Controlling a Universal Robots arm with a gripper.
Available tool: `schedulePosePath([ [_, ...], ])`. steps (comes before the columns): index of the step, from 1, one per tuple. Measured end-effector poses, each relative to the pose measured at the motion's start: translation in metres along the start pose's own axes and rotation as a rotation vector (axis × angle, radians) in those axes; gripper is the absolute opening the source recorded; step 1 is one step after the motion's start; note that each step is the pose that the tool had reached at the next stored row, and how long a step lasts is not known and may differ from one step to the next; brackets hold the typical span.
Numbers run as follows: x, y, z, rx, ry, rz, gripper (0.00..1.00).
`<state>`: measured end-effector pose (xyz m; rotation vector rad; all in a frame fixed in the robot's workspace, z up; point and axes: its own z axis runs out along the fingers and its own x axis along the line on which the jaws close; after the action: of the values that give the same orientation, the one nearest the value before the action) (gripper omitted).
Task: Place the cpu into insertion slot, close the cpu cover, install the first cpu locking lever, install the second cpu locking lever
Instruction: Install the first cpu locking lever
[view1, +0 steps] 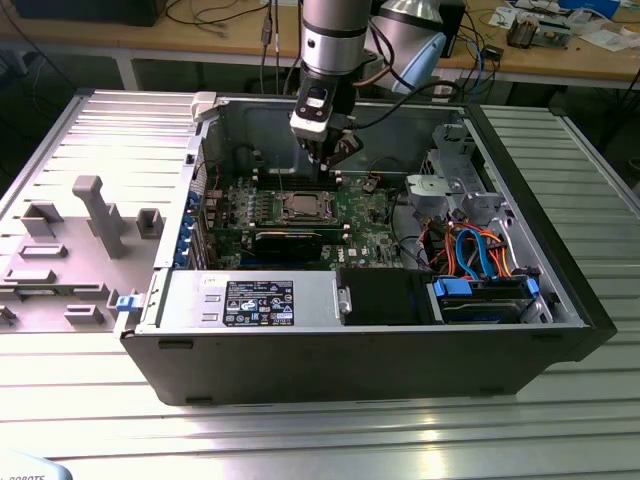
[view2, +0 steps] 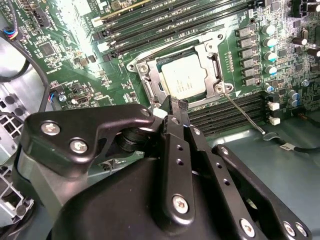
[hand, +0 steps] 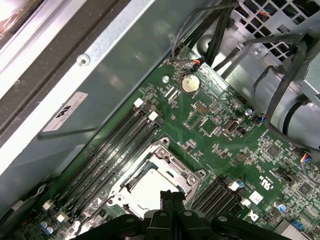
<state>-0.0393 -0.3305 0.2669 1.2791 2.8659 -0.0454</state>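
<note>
The cpu (view2: 187, 80) shows its dull silver top inside the insertion slot (view1: 283, 205) on the green board. The cpu cover (view2: 150, 82) lies flat over it, framing the chip (hand: 150, 190) through its window. One thin locking lever (view2: 245, 114) sticks out free from a socket corner over the memory slots. A second lever rod (view2: 180, 41) lies along the socket's opposite edge. My gripper (view2: 177, 105) hovers just above the socket's edge, fingers together with nothing between them. In the exterior view the gripper (view1: 325, 160) hangs over the board, just behind the socket.
The open computer case (view1: 560, 330) lies on a ribbed metal table. A long black card (view1: 290, 240) sits in front of the socket. A drive cage with orange and blue cables (view1: 470, 250) fills the exterior view's right. Grey fixtures (view1: 95, 210) stand on the exterior view's left.
</note>
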Motion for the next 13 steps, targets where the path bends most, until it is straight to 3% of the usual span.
schedulePosePath([
  [3, 0.0000, -0.0001, -0.0030, 0.0000, -0.0001, 0.000, 0.11],
  [13, 0.0000, -0.0001, -0.0032, 0.0005, -0.0005, 0.000, 0.11],
])
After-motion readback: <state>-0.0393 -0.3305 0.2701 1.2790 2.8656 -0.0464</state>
